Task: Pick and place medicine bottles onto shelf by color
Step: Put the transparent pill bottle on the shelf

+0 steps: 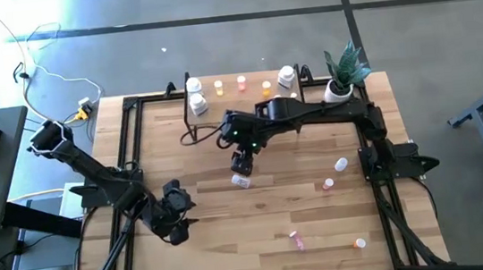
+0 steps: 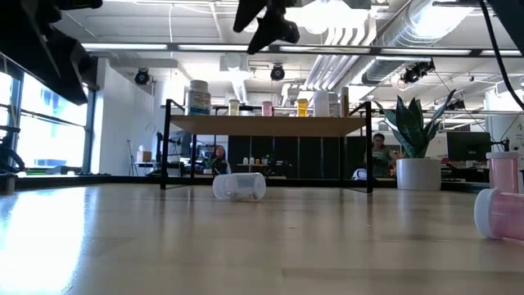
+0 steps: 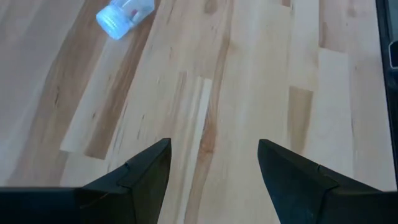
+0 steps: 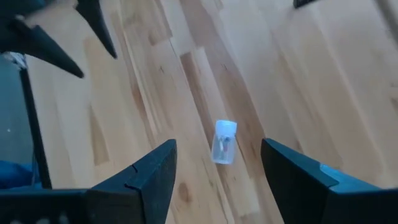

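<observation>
Pink plastic pill bottles (image 2: 501, 201) sit closest to the low camera at the table's right edge, one upright behind one lying on its side. Farther in, a small clear-white pill bottle (image 1: 241, 181) lies on its side on the wooden tabletop (image 1: 216, 236), directly beneath the right gripper (image 1: 243, 162), whose fingers stand spread apart with nothing between them, raised above it and not touching. Left gripper (image 1: 175, 216) waits near the table's front left, fingers open and empty. Loose pink, white and orange bottles lie scattered to the right and front, well apart from the fallen one. Behind, the low light-wood shelf on black metal legs (image 2: 266, 124) carries white, orange and pink bottles in a row, beside a potted green plant (image 1: 341, 75).
</observation>
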Available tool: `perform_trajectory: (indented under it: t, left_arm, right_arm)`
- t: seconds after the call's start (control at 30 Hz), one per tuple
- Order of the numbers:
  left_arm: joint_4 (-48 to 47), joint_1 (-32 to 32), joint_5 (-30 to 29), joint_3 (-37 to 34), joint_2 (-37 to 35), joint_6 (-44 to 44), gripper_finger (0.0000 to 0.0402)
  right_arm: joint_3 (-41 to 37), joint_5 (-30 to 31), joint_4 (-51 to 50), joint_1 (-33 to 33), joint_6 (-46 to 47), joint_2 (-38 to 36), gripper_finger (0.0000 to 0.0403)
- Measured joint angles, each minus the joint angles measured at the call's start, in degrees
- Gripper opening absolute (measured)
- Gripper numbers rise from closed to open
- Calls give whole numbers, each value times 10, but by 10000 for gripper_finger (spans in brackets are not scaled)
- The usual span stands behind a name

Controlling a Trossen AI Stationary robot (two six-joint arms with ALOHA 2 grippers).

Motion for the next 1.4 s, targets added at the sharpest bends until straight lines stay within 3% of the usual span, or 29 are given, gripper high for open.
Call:
perform_trajectory:
  t: [0.43, 1.07, 1.4]
  left_arm:
    - [86, -17, -37, -36, 0, -2, 229]
    - [71, -14, -37, -36, 0, -2, 229]
    - [10, -14, -28, -36, -46, -1, 229]
  right_arm:
    - [0, -3, 12, 0, 12, 69, 225]
    - [0, -9, 30, 9, 92, 162, 225]
    - [0, -6, 44, 9, 106, 206, 225]
